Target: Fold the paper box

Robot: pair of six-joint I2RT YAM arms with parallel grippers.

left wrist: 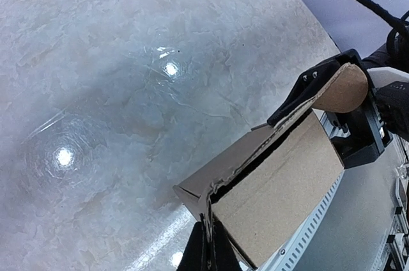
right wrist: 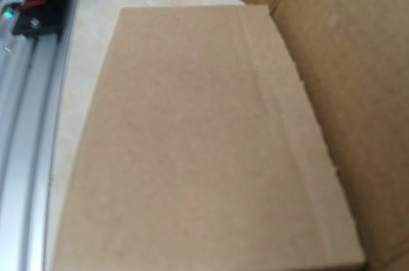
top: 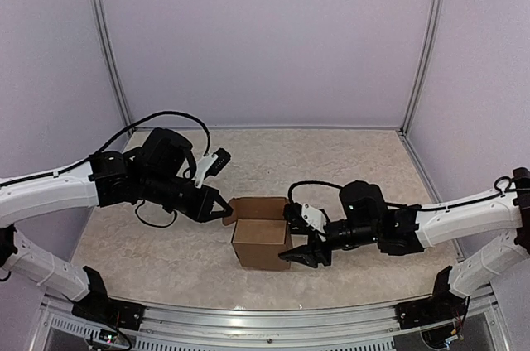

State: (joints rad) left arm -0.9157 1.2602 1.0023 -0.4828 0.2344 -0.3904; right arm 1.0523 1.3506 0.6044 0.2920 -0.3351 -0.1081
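The paper box (top: pixel 261 241) is a small brown cardboard cube held above the table between the two arms. My left gripper (top: pixel 224 210) is at its upper left corner. In the left wrist view its fingers (left wrist: pixel 206 253) are shut on a thin cardboard edge at the corner of the box (left wrist: pixel 281 181). My right gripper (top: pixel 296 239) is against the box's right side with its jaws spread. One of its fingers (left wrist: pixel 305 87) lies along the box's top edge beside a rounded flap (left wrist: pixel 348 85). In the right wrist view cardboard (right wrist: pixel 192 143) fills the frame and hides the fingers.
The marbled tabletop (top: pixel 331 161) is walled by pale panels at the back and sides. A slotted metal rail (top: pixel 265 318) runs along the near edge, close to the box; it also shows in the right wrist view (right wrist: pixel 32 124).
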